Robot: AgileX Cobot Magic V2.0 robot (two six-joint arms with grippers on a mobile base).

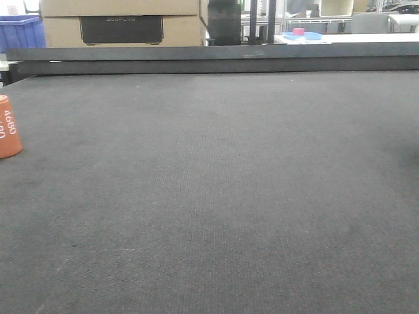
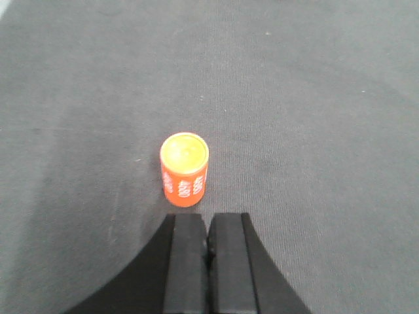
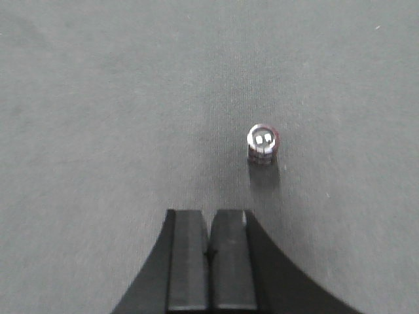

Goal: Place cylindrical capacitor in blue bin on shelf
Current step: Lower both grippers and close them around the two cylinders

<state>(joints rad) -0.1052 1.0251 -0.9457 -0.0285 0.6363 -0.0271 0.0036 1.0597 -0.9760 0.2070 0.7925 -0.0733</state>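
The cylindrical capacitor (image 2: 184, 169), orange-red with a yellow top and white numerals, stands upright on the dark grey mat (image 2: 314, 98). It sits just ahead of my left gripper (image 2: 208, 219) and slightly to its left. That gripper is shut with nothing in it and does not touch the capacitor. In the front view the capacitor (image 1: 8, 127) is cut off by the left edge. My right gripper (image 3: 209, 214) is shut and empty over the mat. The shelf is out of view.
A small dark cylinder with a silvery top (image 3: 262, 145) stands ahead of the right gripper, to its right. A dark rail (image 1: 209, 59) bounds the mat's far edge. Behind it are a blue crate (image 1: 19, 33), cardboard boxes (image 1: 121, 23) and a blue tray (image 1: 302, 35).
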